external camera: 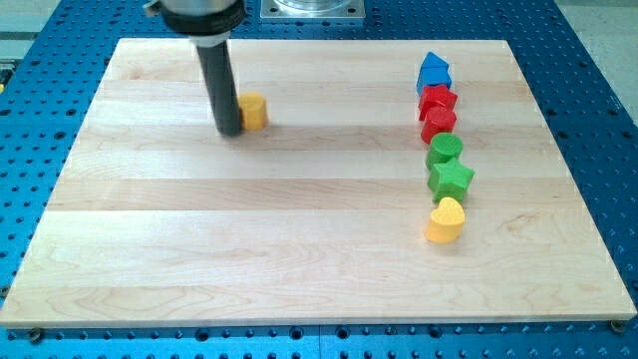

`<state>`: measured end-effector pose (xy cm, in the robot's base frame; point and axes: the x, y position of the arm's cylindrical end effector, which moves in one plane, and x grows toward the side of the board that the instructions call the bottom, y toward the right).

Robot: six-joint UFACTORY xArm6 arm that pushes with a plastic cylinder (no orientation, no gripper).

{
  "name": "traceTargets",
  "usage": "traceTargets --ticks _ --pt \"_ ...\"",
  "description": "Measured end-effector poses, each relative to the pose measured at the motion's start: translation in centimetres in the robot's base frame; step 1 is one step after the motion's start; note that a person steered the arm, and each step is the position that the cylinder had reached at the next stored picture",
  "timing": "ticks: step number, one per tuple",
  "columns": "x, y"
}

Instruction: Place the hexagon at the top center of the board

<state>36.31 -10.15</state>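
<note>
A yellow hexagon block [255, 111] lies on the wooden board [299, 229] in its upper left part. My tip [229, 131] stands right at the hexagon's left side, touching or nearly touching it. The dark rod rises from there to the view's top and hides part of the hexagon's left edge.
A column of blocks stands at the view's right: a blue triangle block [434, 72], a blue cube, a red block [439, 100], another red block [438, 123], a green block [446, 150], a green star [451, 179] and a yellow heart [446, 220]. A blue perforated table surrounds the board.
</note>
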Motion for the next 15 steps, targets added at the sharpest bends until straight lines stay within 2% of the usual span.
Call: traceTargets --ticks 1,2,5,7,8,10,11,12,13,15 --pt "4.5 0.4" --pt "2.5 0.8" --pt "-10.6 7.5" --pt "-13.0 10.1" --pt "-13.3 14.4" --pt "-13.7 26.8" --pt "-13.3 28.3" --pt "-11.4 27.2" --pt "-8.6 22.8" --pt "-6.6 14.2"
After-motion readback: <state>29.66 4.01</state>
